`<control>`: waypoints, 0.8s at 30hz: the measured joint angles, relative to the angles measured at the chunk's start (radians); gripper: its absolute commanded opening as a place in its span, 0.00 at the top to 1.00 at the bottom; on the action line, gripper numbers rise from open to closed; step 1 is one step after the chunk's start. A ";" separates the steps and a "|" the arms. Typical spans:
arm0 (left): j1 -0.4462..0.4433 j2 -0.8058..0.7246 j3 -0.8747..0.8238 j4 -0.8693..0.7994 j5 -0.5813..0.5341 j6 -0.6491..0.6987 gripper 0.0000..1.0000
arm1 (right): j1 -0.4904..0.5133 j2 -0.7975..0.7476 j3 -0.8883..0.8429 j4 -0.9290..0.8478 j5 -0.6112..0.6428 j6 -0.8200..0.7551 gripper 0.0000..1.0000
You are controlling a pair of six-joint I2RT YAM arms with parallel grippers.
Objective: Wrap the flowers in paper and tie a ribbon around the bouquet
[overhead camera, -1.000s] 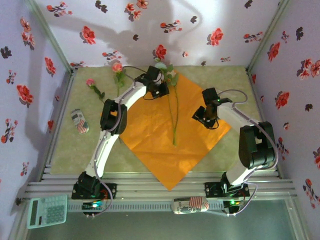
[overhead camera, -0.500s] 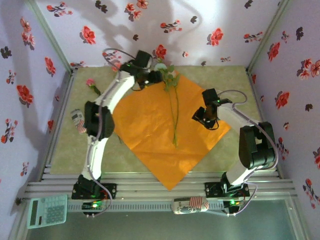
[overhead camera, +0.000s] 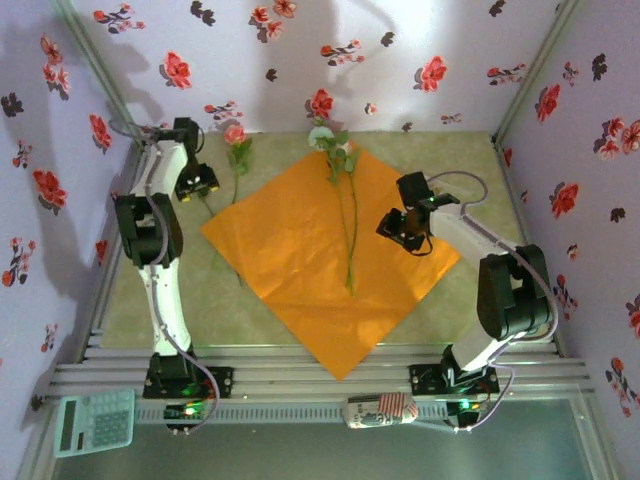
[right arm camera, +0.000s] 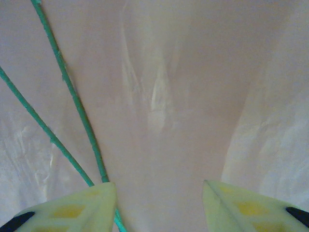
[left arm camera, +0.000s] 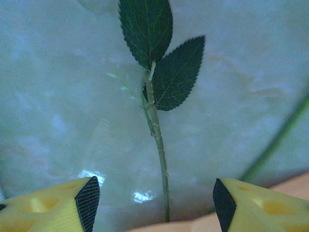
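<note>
Both pairs of my jaws stood apart, and neither held anything. My left gripper (overhead camera: 196,185) hung at the far left of the table (overhead camera: 460,160), close to the wall, clear of the paper (overhead camera: 300,250). Its yellow fingers (left arm camera: 58,208) were spread wide. Through its wrist camera I saw a leafy stem (left arm camera: 157,135) lying on the pale tabletop, running straight down into the gap between my fingertips. It touched neither of them. A second stem, blurred, slanted past on the right. Just beside that gripper, toward the paper, lay a flower with a pink bloom (overhead camera: 236,135).

My right gripper (overhead camera: 403,228) hovered over the right part of the orange sheet, jaws moderately parted, its fingers (right arm camera: 72,208) above creased paper. Two of the flowers (overhead camera: 348,200) lay lengthwise down the middle of the sheet, blooms at the far corner. Their green stems (right arm camera: 72,96) passed beneath my left fingertip. That fingertip did not touch them.
</note>
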 measured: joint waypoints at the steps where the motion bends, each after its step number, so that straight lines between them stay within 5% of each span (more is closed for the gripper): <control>1: -0.003 0.024 0.008 -0.002 0.003 0.005 0.34 | 0.001 0.000 0.000 -0.001 0.000 0.000 0.49; 5: -0.013 0.096 0.048 -0.006 0.011 0.014 0.40 | 0.001 0.000 0.010 -0.013 0.001 0.000 0.49; 13: -0.016 0.139 0.069 -0.010 0.013 0.020 0.73 | 0.001 0.004 0.032 -0.021 0.004 0.001 0.49; 24: -0.018 0.140 0.074 -0.014 -0.051 0.057 1.00 | 0.006 0.010 0.047 -0.024 0.004 0.001 0.49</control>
